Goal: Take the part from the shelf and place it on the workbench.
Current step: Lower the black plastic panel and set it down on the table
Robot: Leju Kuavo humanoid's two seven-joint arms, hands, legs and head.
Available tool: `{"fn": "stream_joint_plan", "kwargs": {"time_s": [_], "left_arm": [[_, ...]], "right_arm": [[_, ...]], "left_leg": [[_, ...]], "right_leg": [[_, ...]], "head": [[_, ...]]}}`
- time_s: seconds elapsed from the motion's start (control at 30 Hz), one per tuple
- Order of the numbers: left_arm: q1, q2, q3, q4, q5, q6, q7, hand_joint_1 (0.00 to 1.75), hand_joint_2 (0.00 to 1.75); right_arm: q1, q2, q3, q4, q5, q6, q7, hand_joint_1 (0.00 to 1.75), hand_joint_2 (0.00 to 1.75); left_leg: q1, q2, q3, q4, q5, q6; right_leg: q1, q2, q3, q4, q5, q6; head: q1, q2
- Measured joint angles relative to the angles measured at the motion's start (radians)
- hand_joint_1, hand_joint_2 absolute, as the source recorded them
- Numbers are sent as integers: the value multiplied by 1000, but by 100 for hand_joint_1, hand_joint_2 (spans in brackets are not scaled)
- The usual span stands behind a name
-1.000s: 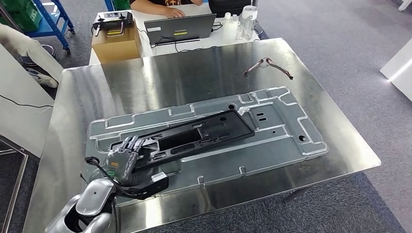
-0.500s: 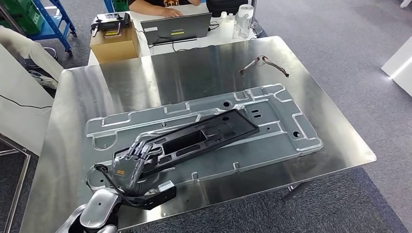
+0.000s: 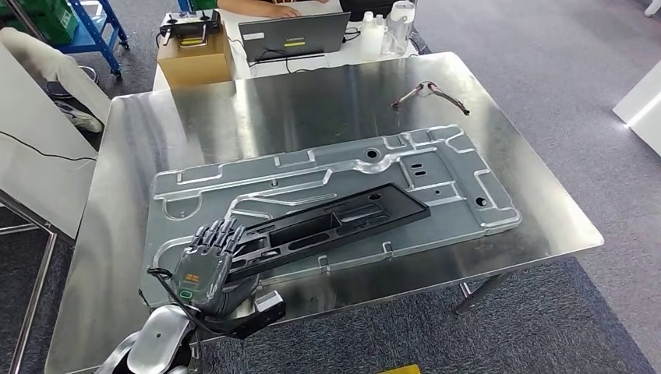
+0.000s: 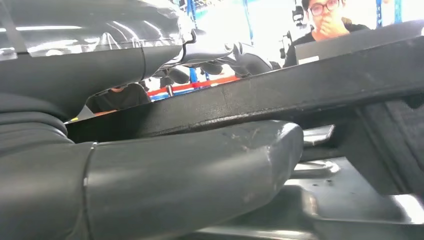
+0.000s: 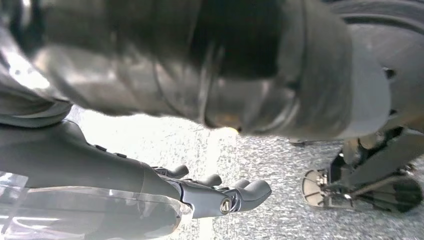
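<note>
A long black plastic part [image 3: 335,222] lies across a silver stamped metal panel [image 3: 460,167] on the steel workbench [image 3: 234,117]. My left hand [image 3: 206,265] grips the part's near left end at the bench's front edge. In the left wrist view the thick thumb [image 4: 200,170] sits under the black part [image 4: 300,85] and the darker fingers [image 4: 240,50] reach over it. My right hand [image 5: 210,192] hangs over speckled floor, fingers apart and holding nothing.
A bent wire piece [image 3: 430,95] lies at the bench's far right. Beyond the bench stand a laptop [image 3: 292,35], a cardboard box [image 3: 195,56] and bottles [image 3: 386,31], with a person [image 3: 257,6] seated there. A blue rack [image 3: 70,23] is far left.
The whole view has shifted with the camera. My left hand keeps its grip, and the part's far end now lies nearer the panel's front edge.
</note>
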Motion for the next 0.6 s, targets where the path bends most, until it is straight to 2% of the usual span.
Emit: {"fn": "stream_joint_plan", "kwargs": {"time_s": [0.03, 0.07, 0.1, 0.17, 0.2, 0.23, 0.27, 0.3, 0.33, 0.37, 0.4, 0.43, 0.47, 0.53, 0.57, 0.6], "left_arm": [[1, -3, 0, -2, -2, 3, -1, 0, 0], [2, -6, 0, -3, -4, 5, -2, 0, 0], [3, -10, 0, -4, -5, 6, -2, 0, 0], [6, -16, 1, -5, -13, 13, -7, 0, 0], [9, -22, 4, -5, -24, 24, -13, 0, 0], [14, -30, 9, -5, -39, 41, -21, 0, 0], [19, -40, 17, -6, -54, 63, -31, 0, 0], [23, -52, 26, -8, -65, 84, -38, 0, 0], [26, -64, 36, -13, -71, 102, -38, 0, 0], [29, -78, 50, -21, -74, 112, -32, 0, 0], [32, -91, 66, -29, -78, 113, -20, 0, 0], [33, -103, 83, -36, -85, 106, -7, 0, 0], [34, -113, 98, -41, -94, 95, 4, 0, 0], [35, -124, 118, -44, -108, 76, 14, 0, 0], [37, -126, 124, -45, -111, 74, 15, 0, 0], [39, -129, 128, -45, -113, 73, 15, 0, 0]], "right_arm": [[0, 0, 0, 0, 0, 0, -1, 0, 0], [1, 0, 0, 0, 1, 0, -1, 0, 0], [0, 0, 0, 0, 1, 0, -1, 0, 0], [0, 0, 0, 0, 1, -1, -2, 0, 0], [0, 0, 0, 0, 2, -4, -3, 0, 0], [0, 0, 0, 0, 4, -6, -6, 0, 0], [0, 0, 0, 0, 6, -9, -9, 0, 0], [0, 0, 0, 0, 10, -11, -13, 0, 0], [-1, 0, 0, 0, 13, -11, -17, 0, 0], [-1, 0, 0, -1, 15, -10, -19, 0, 0], [-2, 0, 1, -1, 16, -10, -20, 0, 0], [-2, 1, 1, -2, 16, -9, -20, 0, 0], [-2, 1, 1, -3, 17, -9, -19, 0, 0], [-2, 4, 1, -4, 16, -9, -16, 0, 0], [-2, 5, 1, -5, 16, -10, -16, 0, 0], [-2, 7, 1, -5, 16, -10, -15, 0, 0]], "left_leg": [[0, 2, -5, -1, 8, 10], [1, 3, -12, -4, 16, 21], [0, 5, -22, -5, 25, 31], [-7, 7, -44, -3, 40, 42], [-11, 8, -57, -2, 47, 44], [-16, 8, -68, -1, 53, 46], [-21, 7, -79, 1, 58, 47], [-25, 6, -88, 2, 63, 48], [-28, 6, -95, 3, 68, 48], [-31, 6, -100, 5, 73, 46], [-32, 6, -103, 5, 78, 43], [-32, 7, -105, 5, 84, 39], [-31, 8, -107, 5, 89, 33], [-29, 8, -112, 8, 90, 21], [-29, 7, -119, 25, 74, 14], [-27, 6, -133, 61, 46, 7]], "right_leg": [[-1, 0, -5, 7, -10, 5], [-2, 1, -14, 27, -33, 9], [-3, 1, -29, 69, -74, 9], [-1, 1, -68, 191, -162, 9], [0, 1, -79, 246, -185, 9], [1, 1, -78, 271, -183, 7], [4, 1, -60, 263, -159, 2], [8, 1, -25, 222, -127, -6], [14, 1, 21, 157, -104, -19], [19, 1, 68, 85, -95, -31], [24, 1, 104, 25, -97, -39], [28, 0, 126, -14, -105, -45], [30, 0, 133, -33, -108, -47], [25, -2, 134, -50, -97, -50], [21, -4, 134, -57, -89, -54], [17, -7, 133, -63, -82, -56]], "head": [[0, 0], [0, 0], [0, 0], [0, 0], [0, 0], [0, 0], [0, 0], [0, 0], [0, 0], [0, 0], [0, 0], [0, 0], [0, 0], [0, 0], [0, 0], [0, 0]]}}
